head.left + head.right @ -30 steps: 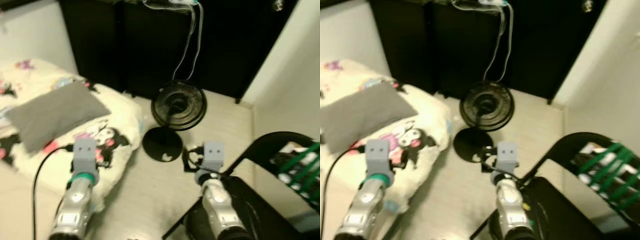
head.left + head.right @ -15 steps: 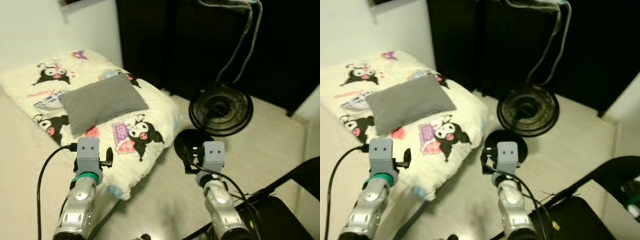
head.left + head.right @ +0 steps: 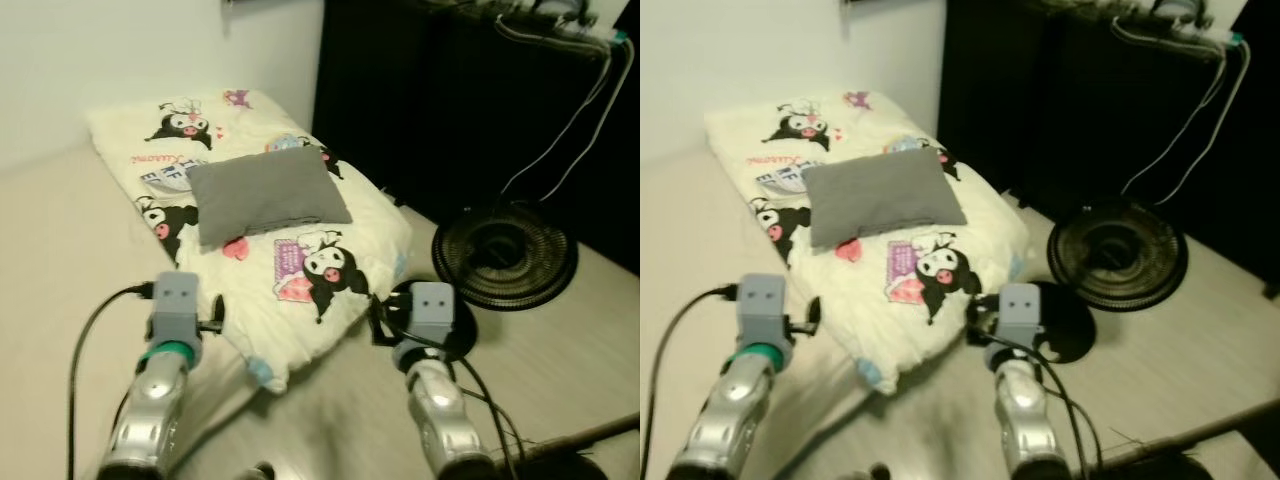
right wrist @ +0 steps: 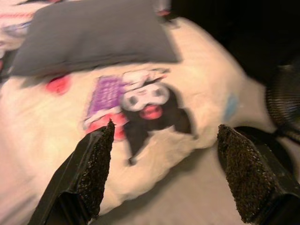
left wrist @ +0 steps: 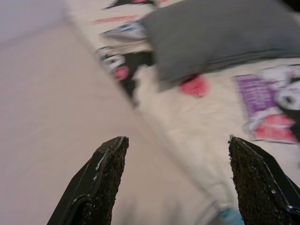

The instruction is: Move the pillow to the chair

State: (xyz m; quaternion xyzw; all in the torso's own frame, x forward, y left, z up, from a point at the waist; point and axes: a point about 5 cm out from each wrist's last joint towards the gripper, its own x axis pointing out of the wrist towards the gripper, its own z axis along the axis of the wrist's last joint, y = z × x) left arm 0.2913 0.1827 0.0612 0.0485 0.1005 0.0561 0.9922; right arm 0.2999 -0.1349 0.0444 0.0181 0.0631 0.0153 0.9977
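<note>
- Where the cream quilt with black-and-white cartoon prints lies folded on the bed, the flat grey rectangular pillow rests on top of it, near the middle.
- The left gripper has its two black fingers spread wide apart, with nothing between them. It hangs above the near edge of the quilt, where the quilt meets the bed's pale sheet, and the pillow is further ahead of it.
- The right gripper is spread wide too and holds nothing. It hangs above the near corner of the quilt (the one with a cartoon face on it), and the pillow is further ahead.
- A round black floor fan stands on the floor just beside the quilt, on the robot's right.
- A pale cable hangs down in front of the dark wall behind the fan.
</note>
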